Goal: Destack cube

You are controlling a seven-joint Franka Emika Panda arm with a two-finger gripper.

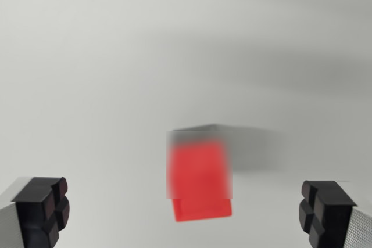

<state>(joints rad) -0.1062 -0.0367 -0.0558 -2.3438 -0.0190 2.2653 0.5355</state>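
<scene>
A red cube stands on the pale surface, low and a little right of centre in the wrist view. It is blurred. My gripper is open, with one black fingertip at the wrist view's left bottom corner and the other fingertip at the right. The red cube lies between the fingers, touching neither. Nothing is held.
The pale grey surface fills the rest of the view. A soft grey shadow lies just right of and behind the cube, and a fainter shadow band crosses the upper right.
</scene>
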